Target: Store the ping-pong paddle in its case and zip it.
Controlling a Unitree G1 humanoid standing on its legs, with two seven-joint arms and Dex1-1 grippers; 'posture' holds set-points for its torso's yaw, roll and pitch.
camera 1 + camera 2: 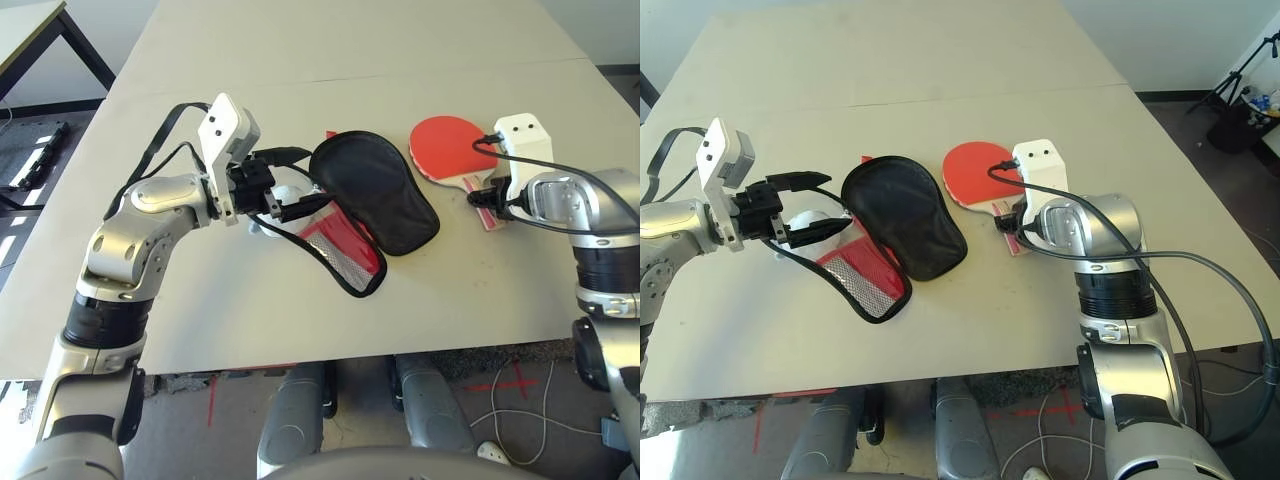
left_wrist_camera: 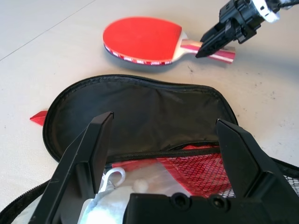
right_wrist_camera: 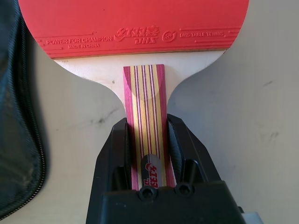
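Note:
The ping-pong paddle point(image 1: 445, 145) lies flat on the table at the right, red face up, handle toward me. My right gripper point(image 3: 147, 122) is shut on the striped wooden handle point(image 3: 145, 93), one finger on each side. The case point(image 1: 375, 190) lies unzipped in the middle of the table. Its black flap point(image 2: 140, 112) is folded back and the red mesh side point(image 1: 340, 245) is exposed. My left gripper point(image 1: 300, 180) hangs open just above the case's left part, with nothing between its fingers. The paddle sits to the right of the case, apart from it.
A pale soft ball point(image 1: 805, 220) rests by the case's open mouth under my left gripper. The case's black zippered rim curves toward the table's front edge. A seam point(image 1: 400, 75) crosses the tabletop behind the objects. A dark table leg point(image 1: 90, 50) stands at the far left.

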